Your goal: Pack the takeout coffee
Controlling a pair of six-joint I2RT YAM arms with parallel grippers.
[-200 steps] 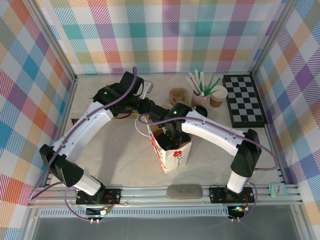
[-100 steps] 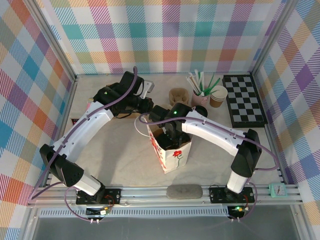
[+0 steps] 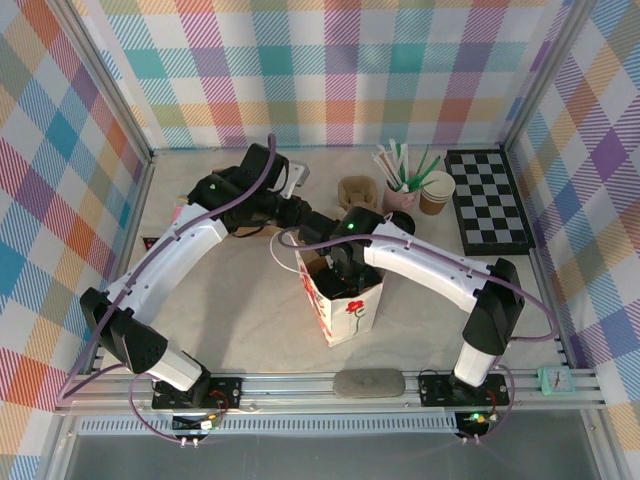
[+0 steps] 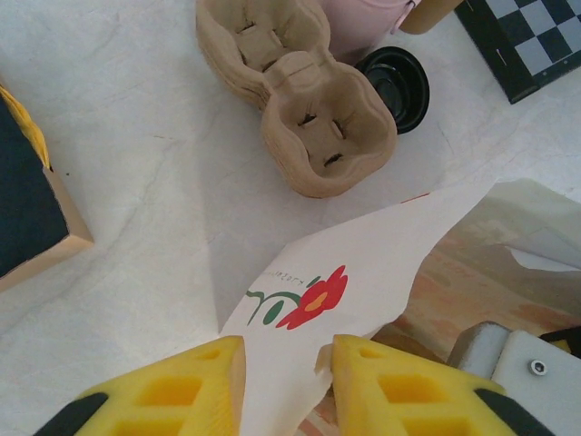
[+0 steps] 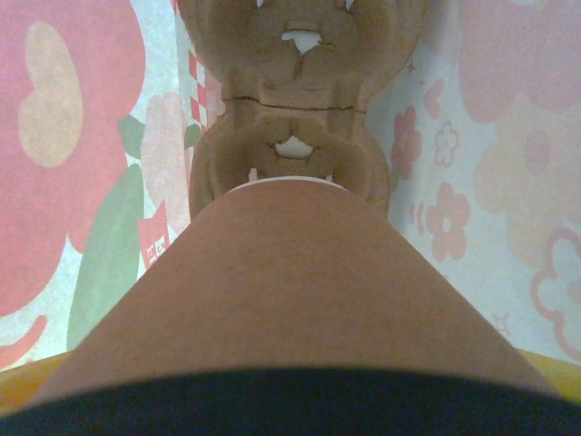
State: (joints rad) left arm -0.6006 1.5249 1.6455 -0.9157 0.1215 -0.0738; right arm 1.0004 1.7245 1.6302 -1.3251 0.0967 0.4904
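The takeout coffee, a brown paper cup with a black lid at its near end, is inside the white flowered bag. My right gripper reaches down into the bag, shut on the cup. Slivers of its yellow fingers show beside the lid. The cup's base hangs just over a pocket of a brown pulp carrier on the bag's floor. My left gripper stands open at the bag's back rim, and the paper edge lies in the gap between its yellow fingers.
On the table behind the bag lie a pulp cup carrier, a loose black lid, a pink cup of straws, another brown cup and a checkerboard. A dark box sits at the left.
My left gripper has edged slightly right, toward the bag's rim. The right arm and the bag have stayed where they were.
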